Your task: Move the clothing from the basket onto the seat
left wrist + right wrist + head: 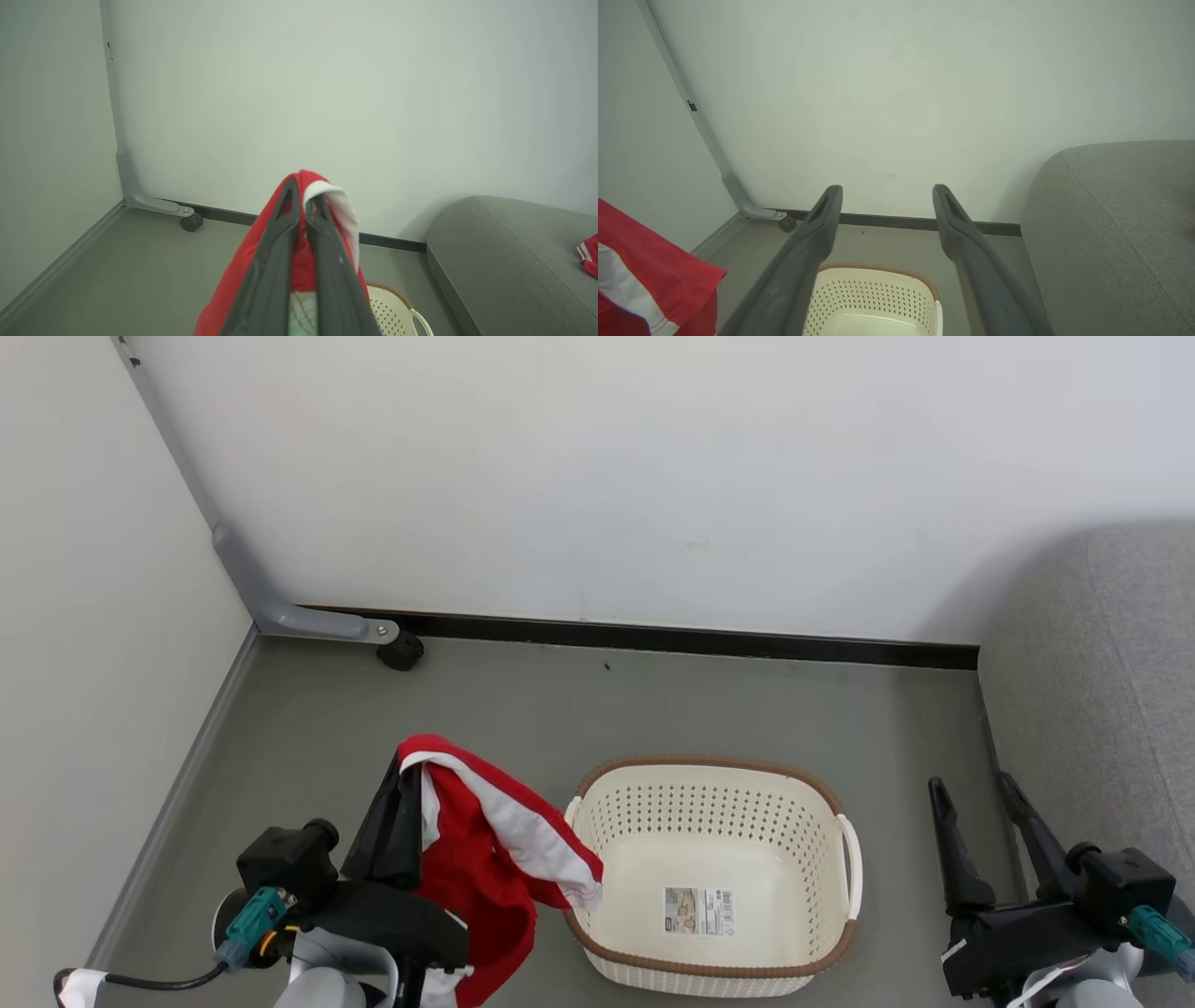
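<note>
While the left hand [401, 771] clenches a red-and-white garment [476, 877] just beside the basket [709, 812], the right hand [969, 784] hangs released, fingers apart, near the seat [1092, 691].

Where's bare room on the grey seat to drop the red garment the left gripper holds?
The seat is bare from its rounded edge by the wall across to the second red garment lying on it. Crowded: the gap between basket and seat, where the open right gripper stands.

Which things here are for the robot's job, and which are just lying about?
For the job: garment held in left gripper, other garment on seat, basket.
Just about: grey frame leg, its caster.
</note>
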